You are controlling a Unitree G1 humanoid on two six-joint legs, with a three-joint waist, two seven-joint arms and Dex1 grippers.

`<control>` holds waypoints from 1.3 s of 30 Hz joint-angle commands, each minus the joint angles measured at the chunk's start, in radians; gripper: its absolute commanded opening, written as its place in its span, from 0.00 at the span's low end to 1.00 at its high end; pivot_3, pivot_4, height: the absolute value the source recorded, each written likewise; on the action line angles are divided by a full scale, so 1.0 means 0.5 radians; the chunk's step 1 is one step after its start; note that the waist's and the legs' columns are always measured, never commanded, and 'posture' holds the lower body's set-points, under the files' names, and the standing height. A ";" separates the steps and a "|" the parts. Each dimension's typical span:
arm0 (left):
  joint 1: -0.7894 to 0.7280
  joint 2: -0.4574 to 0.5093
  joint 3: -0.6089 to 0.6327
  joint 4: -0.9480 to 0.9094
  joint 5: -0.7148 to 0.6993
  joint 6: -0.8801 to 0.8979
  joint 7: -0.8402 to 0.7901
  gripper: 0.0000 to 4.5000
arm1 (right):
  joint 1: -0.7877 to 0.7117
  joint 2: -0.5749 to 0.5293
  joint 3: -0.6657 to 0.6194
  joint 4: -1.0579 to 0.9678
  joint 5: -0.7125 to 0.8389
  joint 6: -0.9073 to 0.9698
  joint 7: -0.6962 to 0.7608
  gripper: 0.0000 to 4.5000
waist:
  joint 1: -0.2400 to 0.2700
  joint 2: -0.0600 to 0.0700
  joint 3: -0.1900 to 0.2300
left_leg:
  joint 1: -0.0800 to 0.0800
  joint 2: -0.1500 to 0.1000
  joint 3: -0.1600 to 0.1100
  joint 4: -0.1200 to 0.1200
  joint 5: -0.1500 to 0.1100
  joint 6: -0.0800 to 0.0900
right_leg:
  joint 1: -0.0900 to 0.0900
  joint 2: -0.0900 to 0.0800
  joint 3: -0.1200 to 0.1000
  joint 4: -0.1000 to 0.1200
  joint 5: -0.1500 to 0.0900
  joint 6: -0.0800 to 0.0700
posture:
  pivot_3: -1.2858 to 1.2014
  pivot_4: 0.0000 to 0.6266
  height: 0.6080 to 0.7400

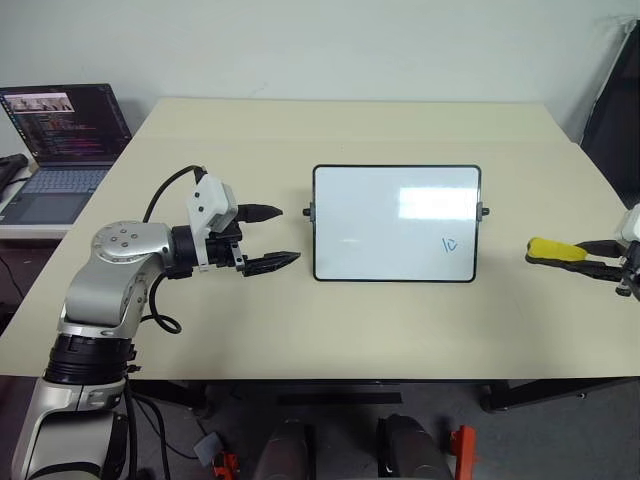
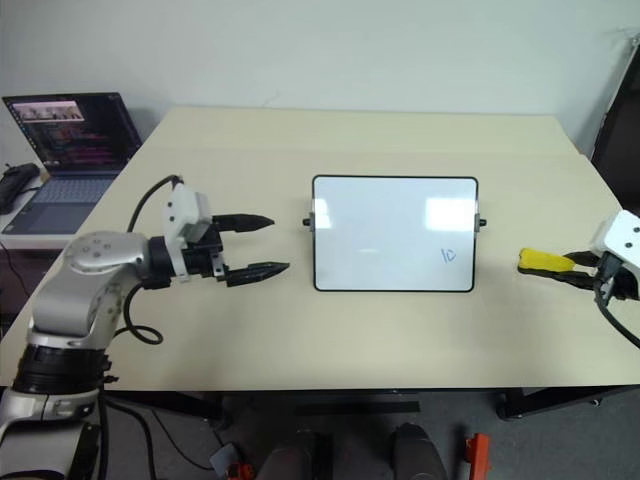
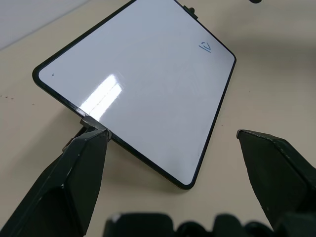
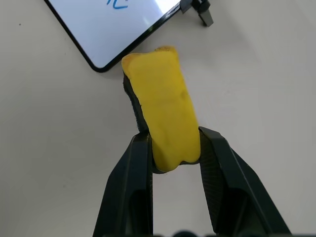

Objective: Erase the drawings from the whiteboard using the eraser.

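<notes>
Beige table (image 1: pixel 300 330), white wall (image 1: pixel 330 45), side laptop (image 1: pixel 60 140)

Left claw (image 1: pixel 272 237) spread wide; right claw (image 4: pixel 174 148) clamped shut.

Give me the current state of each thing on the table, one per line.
whiteboard: propped up on the table, mostly clean.
drawing: one blue mark left, lower right corner.
eraser: clamped in right gripper, off the board.
left gripper: open, empty, beside the board.
laptop: open, screen lit.

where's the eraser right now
The eraser is clamped in the right gripper above the table's right side, just right of the whiteboard, whose one blue mark sits near its lower right corner.
</notes>
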 commanded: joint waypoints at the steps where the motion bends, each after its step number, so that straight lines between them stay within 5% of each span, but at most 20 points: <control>1: -0.041 -0.002 0.005 -0.037 -0.002 -0.023 -0.003 1.00 | -0.274 0.328 -0.036 -0.051 0.174 -0.086 -0.263 0.21 | -0.009 0.000 0.000 | 0.001 0.000 0.000 0.000 0.000 0.000 | 0.000 0.000 0.000 0.000 0.000 0.000 | 0.52 0.24 1.00; 6: -0.087 -0.033 -0.026 -0.014 0.000 -0.026 -0.012 1.00 | -0.421 1.009 -0.044 -0.113 0.330 -0.116 -0.704 0.21 | -0.013 -0.001 0.001 | 0.002 0.000 -0.003 0.000 0.001 0.000 | 0.002 0.002 -0.001 0.003 0.001 0.000 | 0.52 0.24 1.00; 12: -0.084 -0.029 -0.038 0.008 0.013 -0.037 -0.031 1.00 | -0.369 1.289 0.151 0.060 0.020 -0.382 -1.025 0.21 | 0.014 0.000 0.001 | -0.013 -0.002 -0.003 0.000 0.000 -0.001 | -0.015 -0.001 -0.001 0.006 0.002 -0.001 | 0.52 0.24 1.00; 31: -0.059 -0.004 -0.021 -0.014 0.010 -0.022 -0.025 1.00 | -0.191 1.186 0.599 0.454 -0.372 -0.618 -0.895 0.21 | -0.004 -0.011 -0.007 | -0.002 -0.001 0.000 0.004 0.001 0.000 | -0.013 0.001 0.003 0.023 0.001 -0.004 | 0.52 0.24 1.00; 39: -0.081 -0.008 -0.032 -0.004 0.016 -0.027 -0.027 1.00 | -0.048 1.232 0.818 0.305 -0.417 -0.552 -0.825 0.21 | -0.049 -0.017 -0.011 | 0.052 0.003 0.001 0.003 0.001 0.000 | 0.038 0.002 0.004 0.021 -0.016 -0.011 | 0.52 0.24 1.00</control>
